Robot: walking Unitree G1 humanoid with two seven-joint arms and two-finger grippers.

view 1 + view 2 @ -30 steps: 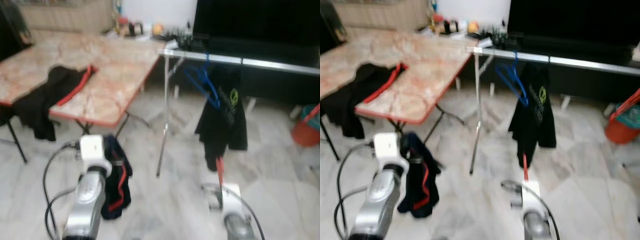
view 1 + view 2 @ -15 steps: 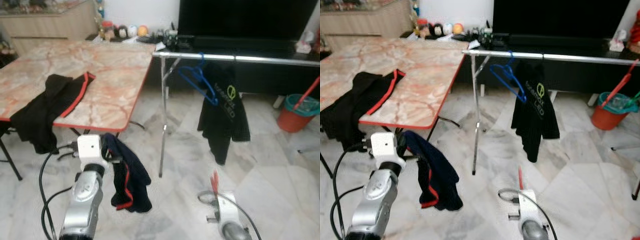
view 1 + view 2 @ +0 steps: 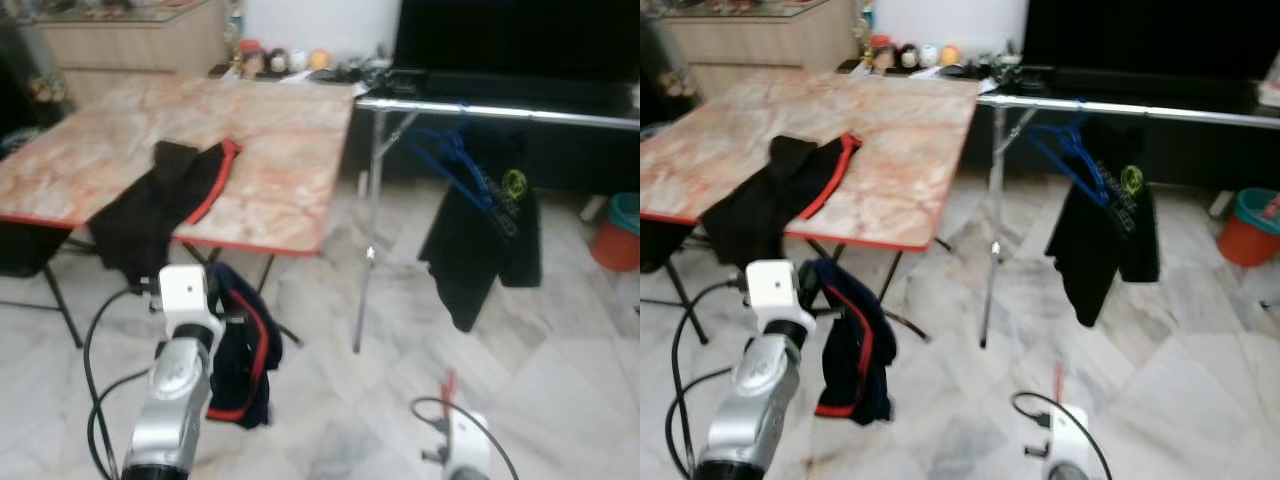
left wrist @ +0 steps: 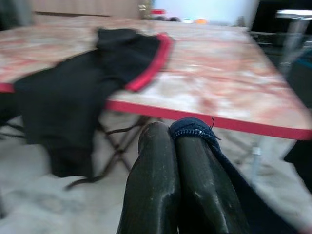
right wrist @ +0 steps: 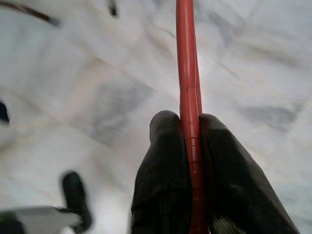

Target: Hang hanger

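Swung left since earlier frame, more table (image 3: pixel 290 190) in view. Left gripper (image 4: pixel 173 146) pressed together on dark garment (image 3: pixel 245 345), hanging beside table's near edge. Right gripper (image 5: pixel 190 141) pinching red hanger (image 5: pixel 186 73) low over floor, well short of rail (image 3: pixel 500 112).

Thin red hanger (image 5: pixel 187 73), clamped between black fingers (image 5: pixel 163 161)
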